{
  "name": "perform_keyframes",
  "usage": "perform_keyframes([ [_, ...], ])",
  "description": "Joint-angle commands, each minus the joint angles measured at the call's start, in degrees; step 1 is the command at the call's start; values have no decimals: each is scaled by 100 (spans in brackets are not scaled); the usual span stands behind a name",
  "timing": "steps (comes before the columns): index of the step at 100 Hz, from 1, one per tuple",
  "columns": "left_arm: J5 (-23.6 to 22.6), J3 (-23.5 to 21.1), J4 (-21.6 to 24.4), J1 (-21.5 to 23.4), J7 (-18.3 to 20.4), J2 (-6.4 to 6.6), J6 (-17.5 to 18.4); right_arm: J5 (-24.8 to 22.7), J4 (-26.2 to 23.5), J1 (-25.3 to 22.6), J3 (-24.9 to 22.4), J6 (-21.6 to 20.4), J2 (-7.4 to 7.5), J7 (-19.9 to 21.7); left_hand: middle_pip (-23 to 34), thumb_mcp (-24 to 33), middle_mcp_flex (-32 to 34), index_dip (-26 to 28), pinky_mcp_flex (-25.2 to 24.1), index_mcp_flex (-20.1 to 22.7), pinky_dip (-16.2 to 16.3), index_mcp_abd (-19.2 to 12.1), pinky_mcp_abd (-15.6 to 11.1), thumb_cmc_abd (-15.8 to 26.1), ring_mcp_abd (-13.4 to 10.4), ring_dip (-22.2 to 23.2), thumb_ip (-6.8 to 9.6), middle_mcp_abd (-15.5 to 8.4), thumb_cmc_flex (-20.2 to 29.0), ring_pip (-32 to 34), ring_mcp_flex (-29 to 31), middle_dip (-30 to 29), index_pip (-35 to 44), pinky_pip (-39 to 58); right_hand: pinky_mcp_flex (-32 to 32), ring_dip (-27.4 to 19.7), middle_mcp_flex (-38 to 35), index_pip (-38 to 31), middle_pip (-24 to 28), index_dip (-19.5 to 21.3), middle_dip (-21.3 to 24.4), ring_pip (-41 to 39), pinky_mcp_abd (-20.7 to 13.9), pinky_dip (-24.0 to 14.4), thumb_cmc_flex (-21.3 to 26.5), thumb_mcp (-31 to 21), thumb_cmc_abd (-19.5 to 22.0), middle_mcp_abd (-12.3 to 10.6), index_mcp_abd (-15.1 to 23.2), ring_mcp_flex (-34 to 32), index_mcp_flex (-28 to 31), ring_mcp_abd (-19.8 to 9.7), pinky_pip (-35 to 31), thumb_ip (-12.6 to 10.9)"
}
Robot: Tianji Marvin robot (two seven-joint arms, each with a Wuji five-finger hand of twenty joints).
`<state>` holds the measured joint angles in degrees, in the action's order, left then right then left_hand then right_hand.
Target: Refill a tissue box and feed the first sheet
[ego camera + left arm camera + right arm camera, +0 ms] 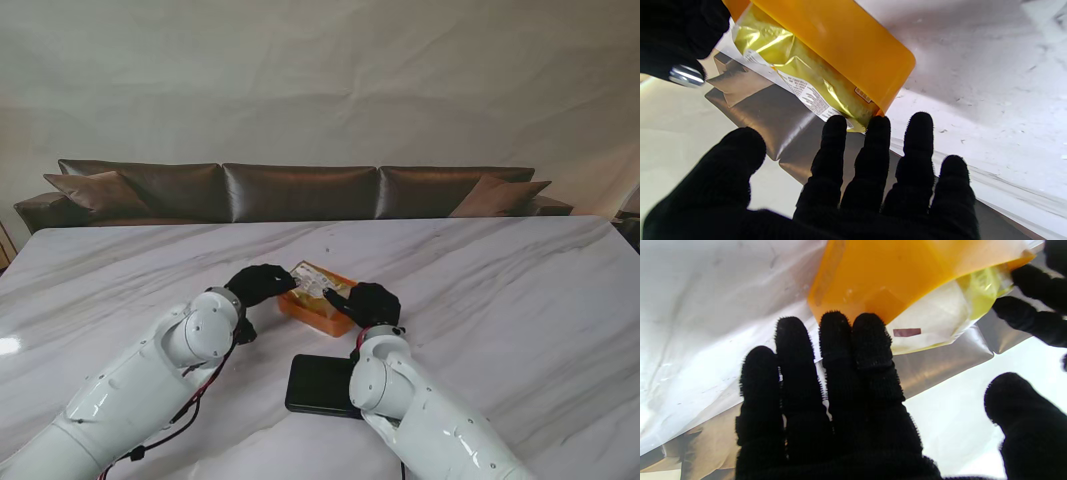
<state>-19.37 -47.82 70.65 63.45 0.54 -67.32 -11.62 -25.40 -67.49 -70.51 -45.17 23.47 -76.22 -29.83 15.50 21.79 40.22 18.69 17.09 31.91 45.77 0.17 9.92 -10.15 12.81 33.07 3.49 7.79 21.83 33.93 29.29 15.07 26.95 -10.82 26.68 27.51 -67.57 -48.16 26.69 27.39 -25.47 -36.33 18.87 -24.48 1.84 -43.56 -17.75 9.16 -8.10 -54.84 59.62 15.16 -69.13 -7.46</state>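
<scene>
An orange tissue box [322,308] stands open-topped at the table's middle, and a tissue pack [312,280] in shiny yellow-and-clear wrap lies in its opening. In the left wrist view the pack [790,66] sticks out past the box wall [846,50]. My left hand [258,284] is at the box's left end; its fingers [857,186] are spread, their tips close to the box corner, gripping nothing. My right hand [366,302] is at the right end with fingers [840,400] straight and thumb apart, tips by the box [893,276] and the pack [940,320].
A flat black rectangular piece [318,384] lies on the marble table [520,300] nearer to me, just beside my right forearm. A brown sofa [300,190] runs along behind the table's far edge.
</scene>
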Motion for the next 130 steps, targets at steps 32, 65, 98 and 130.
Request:
perform_keyframes([
  [32, -256, -105, 789, 696, 546, 150, -275, 49, 213, 251, 68, -26, -40, 245, 1687, -266, 692, -56, -82, -144, -97, -83, -153, 318, 107, 94, 153, -534, 140, 40, 82, 756, 6, 8924, -70, -16, 240, 1391, -55, -361, 74, 115, -132, -97, 19, 128, 56, -252, 772, 85, -681, -55, 35, 113],
  [65, -354, -232, 1002, 865, 489, 168, -382, -33, 192, 275, 67, 14, 11, 346, 1619, -352, 553, -63, 37, -119, -200, -108, 174, 335, 505, 22, 181, -506, 203, -57, 163, 733, 4, 8896, -79, -13, 266, 1356, -33, -359, 87, 118, -124, -113, 19, 128, 59, -255, 792, 100, -717, -53, 51, 113],
  [98, -447, -360, 873, 898, -2, 67, -209, -117, -181, -53, -20, 163, 94, 428, 1503, -344, 47, -58, -327, -255, -331, -294, 322, 310, 436, -93, 196, -643, 221, -272, -216, 718, -5, 8663, -70, 1, 203, 1308, 29, -359, 68, 88, -132, -140, 25, 135, 84, -232, 747, 70, -665, -41, 37, 111],
  [130, -435, -383, 863, 866, -55, 51, -155, -268, -484, -268, -59, 221, 162, 445, 1593, -309, 56, -46, -248, -278, -357, -554, 491, 261, 572, -68, 186, -802, 261, -221, -121, 823, -62, 8660, -55, 3, 190, 1316, 23, -370, 65, 80, -129, -161, 25, 146, 90, -223, 744, 48, -643, -40, 25, 109],
])
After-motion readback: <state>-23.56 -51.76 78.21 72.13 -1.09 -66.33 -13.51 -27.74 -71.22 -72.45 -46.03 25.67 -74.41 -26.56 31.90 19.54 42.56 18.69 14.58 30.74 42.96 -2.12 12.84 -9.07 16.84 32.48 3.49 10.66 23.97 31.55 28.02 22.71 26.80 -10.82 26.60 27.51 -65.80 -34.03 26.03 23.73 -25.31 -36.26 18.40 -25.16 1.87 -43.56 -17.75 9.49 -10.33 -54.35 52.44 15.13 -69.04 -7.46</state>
